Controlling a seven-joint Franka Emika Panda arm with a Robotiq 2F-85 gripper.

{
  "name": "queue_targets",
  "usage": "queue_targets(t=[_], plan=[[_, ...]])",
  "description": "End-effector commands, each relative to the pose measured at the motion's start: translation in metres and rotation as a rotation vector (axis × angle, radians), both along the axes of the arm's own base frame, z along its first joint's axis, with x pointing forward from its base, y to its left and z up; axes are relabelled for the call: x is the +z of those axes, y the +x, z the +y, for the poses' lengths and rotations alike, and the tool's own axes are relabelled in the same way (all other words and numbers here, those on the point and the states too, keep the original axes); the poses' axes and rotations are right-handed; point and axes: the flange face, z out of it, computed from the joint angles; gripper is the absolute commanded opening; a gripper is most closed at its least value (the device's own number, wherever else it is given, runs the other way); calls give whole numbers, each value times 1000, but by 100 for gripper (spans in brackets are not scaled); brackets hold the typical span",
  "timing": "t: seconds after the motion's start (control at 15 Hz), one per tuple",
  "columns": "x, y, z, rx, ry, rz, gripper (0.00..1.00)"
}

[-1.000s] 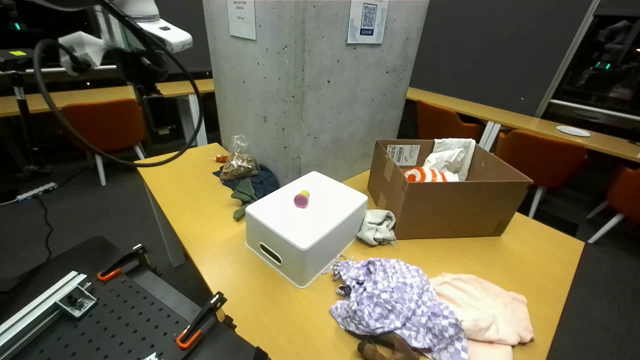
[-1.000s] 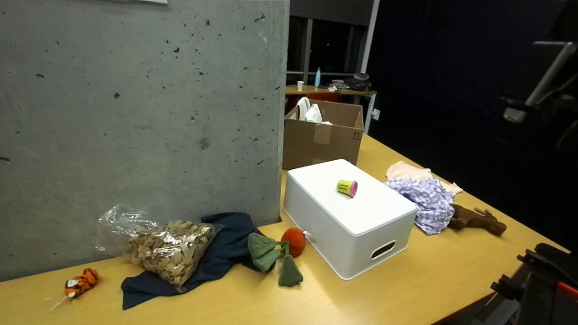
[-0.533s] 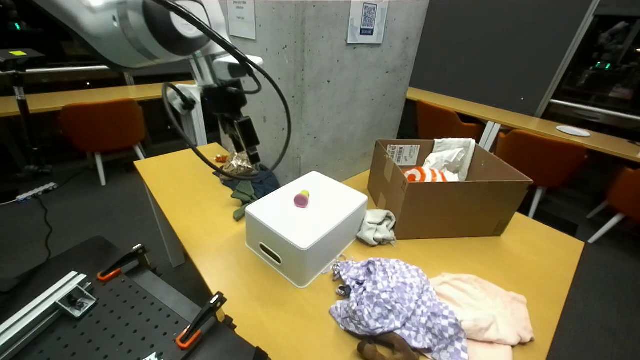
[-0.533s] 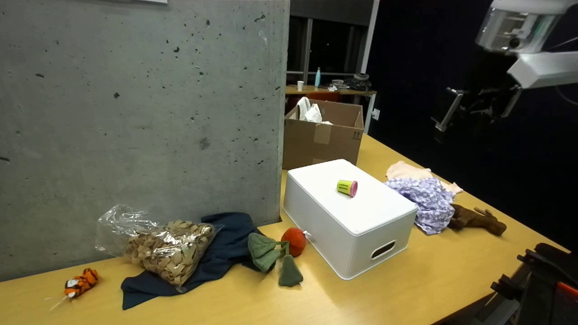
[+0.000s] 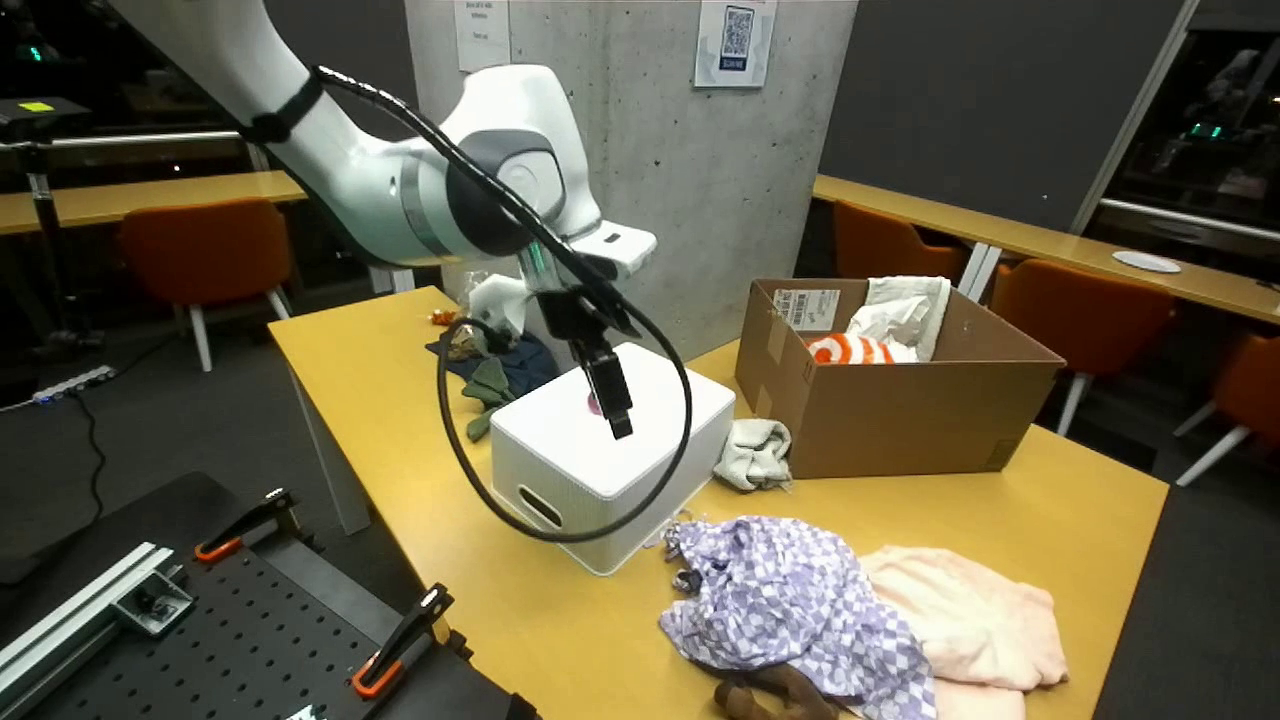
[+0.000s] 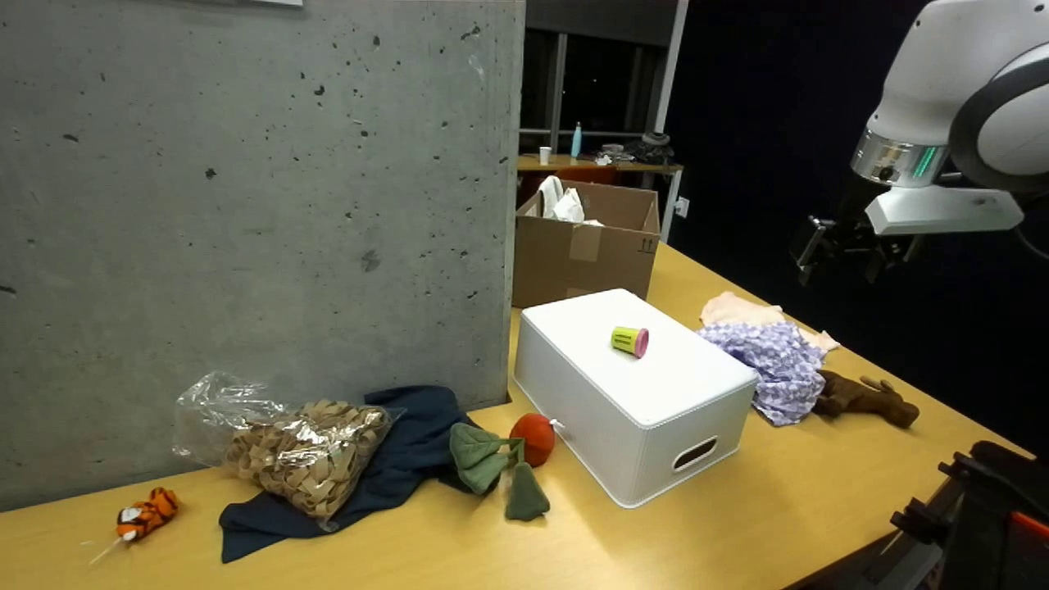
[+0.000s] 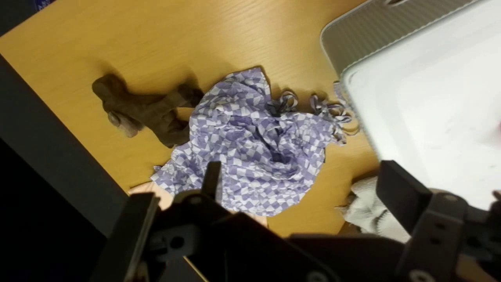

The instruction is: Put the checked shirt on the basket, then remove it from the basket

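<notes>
In an exterior view, brown toy (image 5: 805, 690) touched the checked shirt (image 5: 790, 600), crumpled on the table (image 5: 1080, 520), near right; pinch looked best on a raised fold clear of the toy. Gripper (image 7: 303, 178) hung higher, fingers apart, empty. White basket (image 5: 560, 420) stood farther left, small tub (image 6: 630, 341) on top: probably wanted a high lift.

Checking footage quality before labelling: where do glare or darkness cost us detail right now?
Wrist view: the white basket looks washed out on top; in an exterior view, the plastic bag glints and the tool partly melts into the black background.
</notes>
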Motion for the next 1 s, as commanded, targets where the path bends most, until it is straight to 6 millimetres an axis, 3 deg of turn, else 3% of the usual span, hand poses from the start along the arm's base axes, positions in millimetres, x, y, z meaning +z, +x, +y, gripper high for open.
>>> queue_targets(t=[0.0,0.27,0.47,0.93], plan=[[-35,10,-39,-77,-22,-43,100],[-77,20,-79,-118,-46,-52,100],[-124,32,-111,-161,-35,-55,100],[-229,60,-143,-250,4,-49,100]])
